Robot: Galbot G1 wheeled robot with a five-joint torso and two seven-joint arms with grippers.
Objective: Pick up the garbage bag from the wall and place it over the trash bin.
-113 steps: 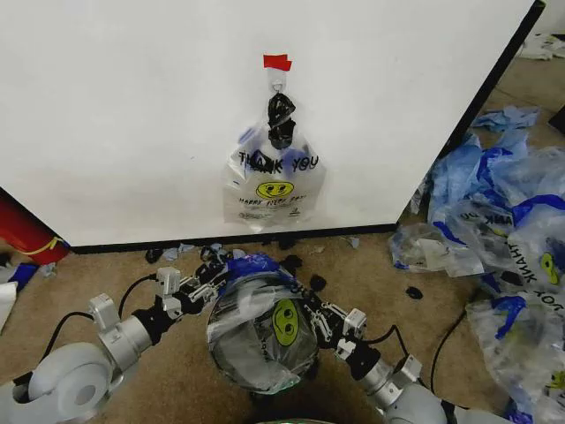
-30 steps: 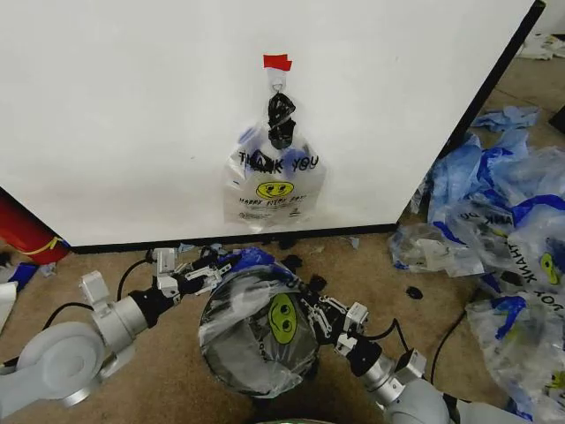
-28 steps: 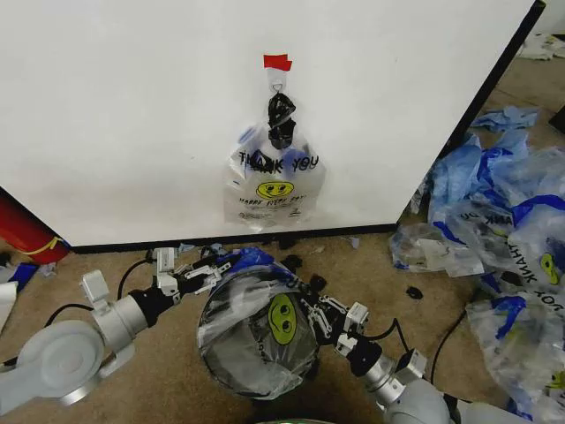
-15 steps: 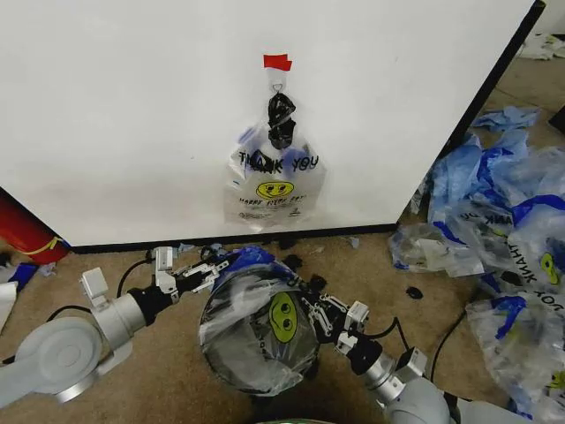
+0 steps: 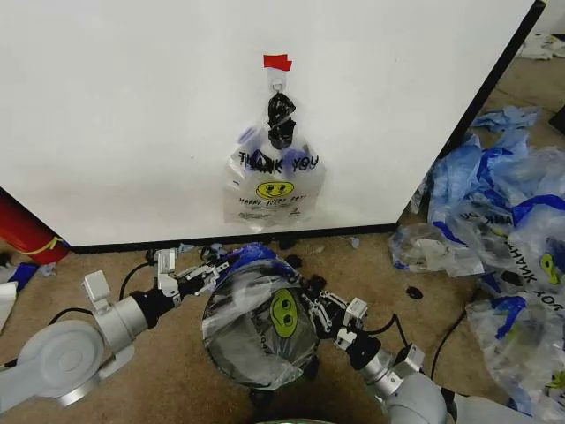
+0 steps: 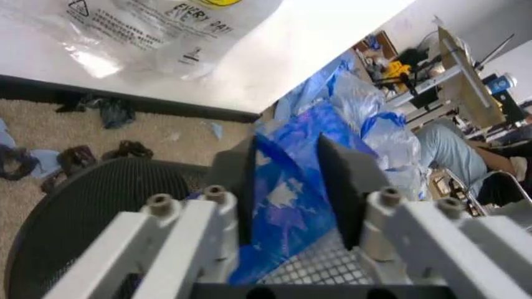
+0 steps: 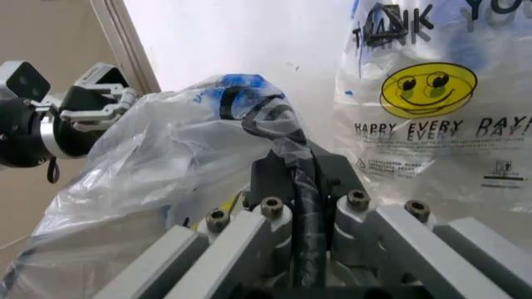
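Two pincers are at the garbage bag (image 5: pixel 265 322) draped over the trash bin (image 6: pixel 99 205), near the wall (image 5: pixel 132 106): left pincer (image 5: pixel 205 274) still partly open around its blue handle, right pincer (image 5: pixel 320 311) clamped on bunched film. Both edges should be drawn down evenly past the rim.

Since the earliest picture the left gripper (image 5: pixel 208 274) has risen toward the wall (image 5: pixel 132 106) and now sits at the far rim of the trash bin (image 5: pixel 256 393). The garbage bag (image 5: pixel 260 322) stretched over the bin has been drawn farther along; its smiley face has shifted slightly toward the wall. The right gripper (image 5: pixel 313 305) has edged slightly toward the wall too.
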